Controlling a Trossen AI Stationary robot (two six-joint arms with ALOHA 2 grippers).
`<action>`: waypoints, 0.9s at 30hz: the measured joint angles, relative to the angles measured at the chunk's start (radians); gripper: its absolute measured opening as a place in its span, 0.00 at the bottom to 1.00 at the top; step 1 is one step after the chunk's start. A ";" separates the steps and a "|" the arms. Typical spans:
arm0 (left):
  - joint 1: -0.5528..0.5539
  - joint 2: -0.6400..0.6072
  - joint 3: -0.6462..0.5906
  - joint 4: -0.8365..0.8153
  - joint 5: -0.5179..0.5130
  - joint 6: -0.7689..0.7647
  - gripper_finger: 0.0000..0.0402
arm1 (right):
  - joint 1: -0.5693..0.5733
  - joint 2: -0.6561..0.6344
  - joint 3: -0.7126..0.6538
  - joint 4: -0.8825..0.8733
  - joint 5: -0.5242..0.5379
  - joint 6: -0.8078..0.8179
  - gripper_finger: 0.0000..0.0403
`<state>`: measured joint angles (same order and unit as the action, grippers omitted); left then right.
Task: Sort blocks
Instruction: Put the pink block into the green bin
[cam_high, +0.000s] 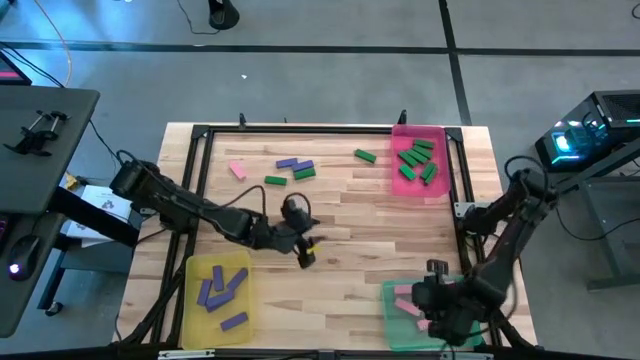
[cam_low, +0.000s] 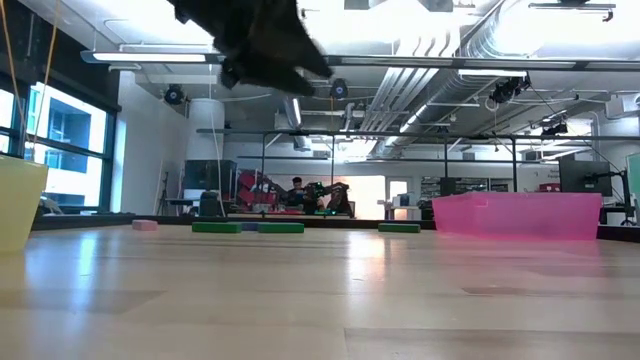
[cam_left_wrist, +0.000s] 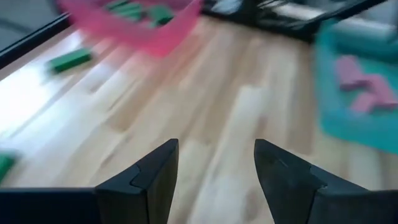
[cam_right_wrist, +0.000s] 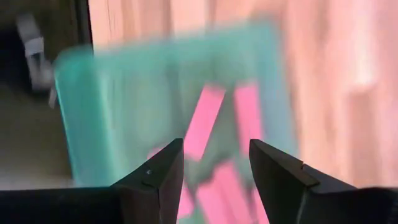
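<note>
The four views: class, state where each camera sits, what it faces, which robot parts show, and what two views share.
High view: overhead, facing down on the table, both arms, left tool, right tool.
Low view: tabletop height, facing across to the room; one dark arm overhead.
Left wrist view: behind the open left tool, facing the pink tray.
Right wrist view: above the green tray, open right tool.
Shared: both wrist views show pink blocks in the green tray.
</note>
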<state>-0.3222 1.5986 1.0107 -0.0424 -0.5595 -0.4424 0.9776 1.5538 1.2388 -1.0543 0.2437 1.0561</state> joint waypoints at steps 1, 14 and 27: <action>0.014 -0.014 0.000 -0.045 -0.004 -0.019 0.48 | 0.013 -0.016 -0.003 0.006 0.079 0.000 0.41; 0.370 -0.059 0.000 -0.629 0.236 -0.100 0.42 | -0.109 -0.123 -0.384 0.736 0.708 -0.262 0.41; 0.700 -0.058 -0.035 -0.832 0.290 0.230 0.42 | -0.322 -0.113 -0.640 1.497 0.435 -0.541 0.42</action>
<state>0.3774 1.5406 0.9753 -0.8745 -0.2699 -0.2121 0.6561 1.4410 0.5991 0.4428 0.6788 0.5152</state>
